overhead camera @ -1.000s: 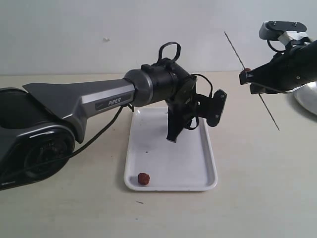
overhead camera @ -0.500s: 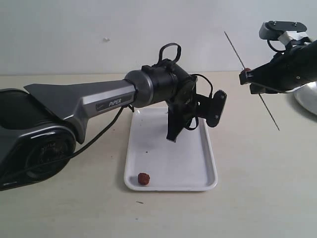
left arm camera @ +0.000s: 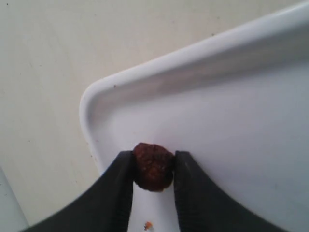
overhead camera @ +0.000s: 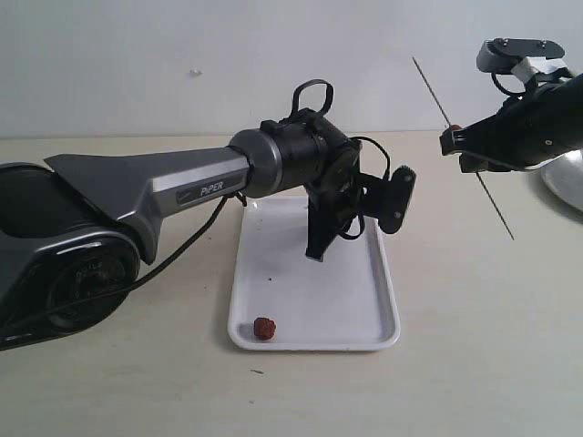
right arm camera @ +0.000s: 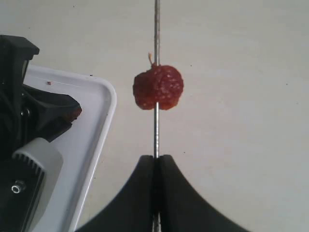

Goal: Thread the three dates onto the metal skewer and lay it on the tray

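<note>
The white tray (overhead camera: 321, 293) lies in the middle of the table, with one dark red date (overhead camera: 264, 329) loose in its near left corner. My left gripper (overhead camera: 317, 249) hangs over the tray, pointing down. In the left wrist view the left gripper (left arm camera: 153, 165) is closing on a second date (left arm camera: 153, 166) in a corner of the tray (left arm camera: 193, 55). At the right, my right gripper (overhead camera: 449, 141) holds the thin metal skewer (overhead camera: 496, 214) slanted in the air. The right gripper (right arm camera: 155, 159) is shut on the skewer (right arm camera: 156, 133), and a third date (right arm camera: 158, 87) is threaded on it just beyond the fingertips.
A silvery round dish (overhead camera: 567, 180) shows at the right edge of the table. The left arm's dark body (overhead camera: 164, 187) stretches from the left across to the tray. Bare tan table (overhead camera: 474, 346) lies in front and to the right of the tray.
</note>
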